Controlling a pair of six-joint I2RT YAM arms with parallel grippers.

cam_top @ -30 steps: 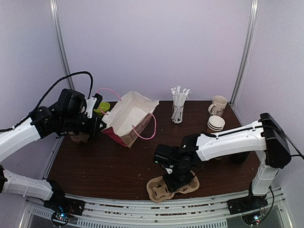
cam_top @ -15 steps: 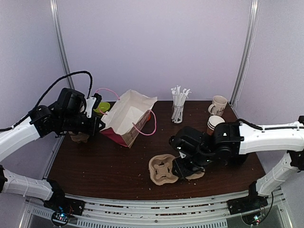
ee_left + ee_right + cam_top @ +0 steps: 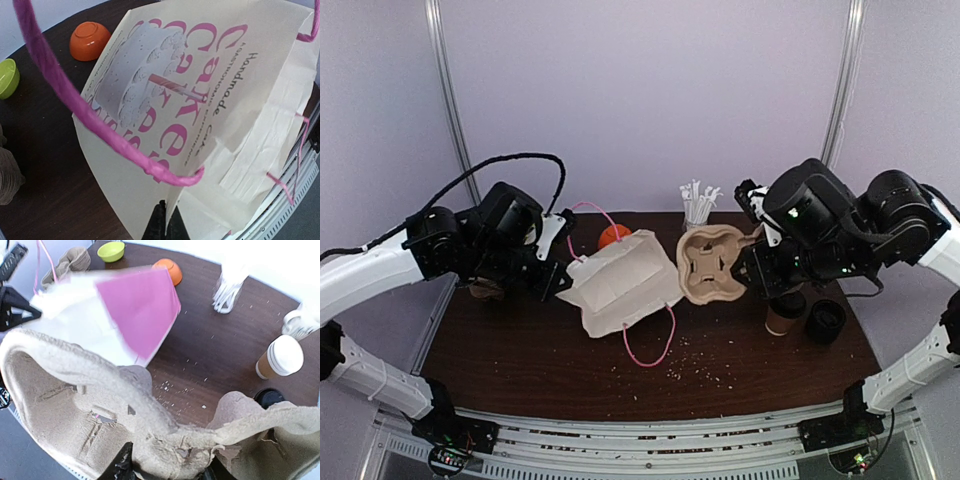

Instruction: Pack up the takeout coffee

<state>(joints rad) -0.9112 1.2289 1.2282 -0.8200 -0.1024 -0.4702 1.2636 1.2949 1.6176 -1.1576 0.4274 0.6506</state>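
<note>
**A:** The left gripper (image 3: 564,268) is pinched fully together on the top edge of the paper bag (image 3: 620,285). In its wrist view the two fingers (image 3: 156,226) meet on the cream paper just below a pink cord handle.

**B:** And the right gripper (image 3: 750,262)?

**A:** Partly closed, clamping the lower edge of a moulded pulp cup carrier (image 3: 713,265). It holds the carrier up in the air over the table (image 3: 520,350), tilted so the wells face the overhead camera. Only bare pulp shows in those wells.

**B:** What is in the bag?

**A:** I cannot tell. The left wrist view shows its printed side, a pink cake drawing and lettering. The right wrist view shows a blurred pink panel. Neither looks inside. I also cannot tell whether its bottom touches the table.

**B:** Where is the coffee?

**A:** The kraft cup (image 3: 785,315) stands upright on the table at the right, under the right arm. The black lids (image 3: 825,322) are just beside it. From the right wrist its top shows black (image 3: 282,355). It is well apart from the bag.

**B:** Other containers?

**A:** A glass (image 3: 695,235) at the back holds white stirrers (image 3: 698,198). An orange bowl (image 3: 613,236) sits just behind the bag. A green bowl (image 3: 111,251) is near the back left corner.
</note>
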